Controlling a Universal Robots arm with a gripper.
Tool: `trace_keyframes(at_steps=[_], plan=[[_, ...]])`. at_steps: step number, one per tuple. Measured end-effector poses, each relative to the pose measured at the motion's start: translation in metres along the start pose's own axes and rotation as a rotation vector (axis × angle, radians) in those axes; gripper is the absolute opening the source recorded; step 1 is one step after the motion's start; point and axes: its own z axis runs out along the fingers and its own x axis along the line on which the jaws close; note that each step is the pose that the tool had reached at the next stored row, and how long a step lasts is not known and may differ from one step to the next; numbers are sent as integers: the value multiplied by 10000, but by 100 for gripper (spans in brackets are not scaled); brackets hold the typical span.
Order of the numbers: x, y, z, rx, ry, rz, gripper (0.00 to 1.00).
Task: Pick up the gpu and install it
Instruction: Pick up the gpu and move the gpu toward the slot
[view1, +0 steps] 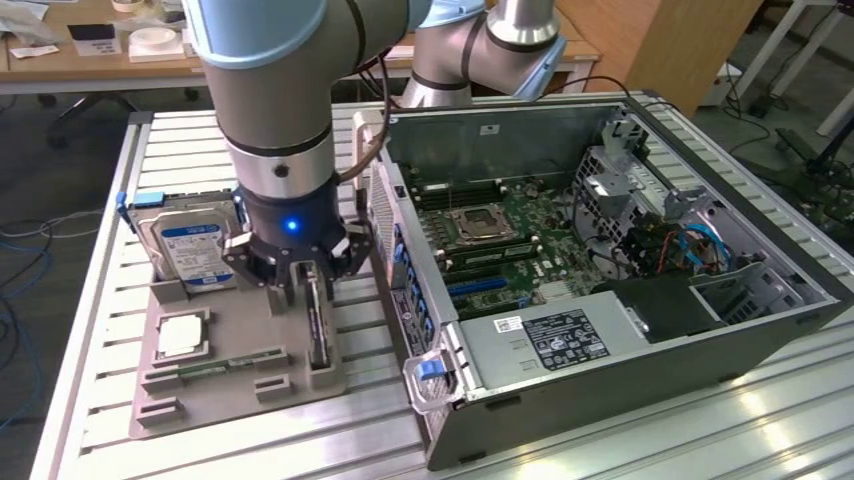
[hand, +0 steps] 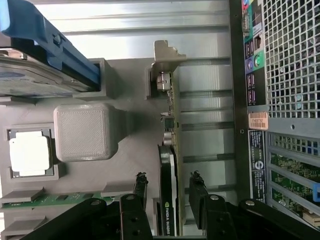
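The gpu (view1: 318, 325) stands on its edge in a slot of the grey holder (view1: 227, 405) on the table, in the exterior view's left half. In the wrist view the gpu (hand: 170, 145) shows a thin green board edge, a black cooler and a silver bracket (hand: 165, 55) at one end. My gripper (view1: 310, 285) is lowered over the card. The gripper (hand: 168, 177) is open, and its black fingers (hand: 141, 186) stand on either side of the cooler with a gap on each side.
The grey holder also carries a silver hard drive (view1: 187, 250) with a blue-white label, a processor chip (view1: 180, 335) and a narrow green memory stick (view1: 214, 367). The open computer case (view1: 747, 330) lies close by on the exterior view's right, motherboard (view1: 514, 240) exposed.
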Motion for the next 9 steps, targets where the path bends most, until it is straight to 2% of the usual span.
trace_keyframes(at_steps=[9], plan=[[3,-5,109,-1,0,0,47]])
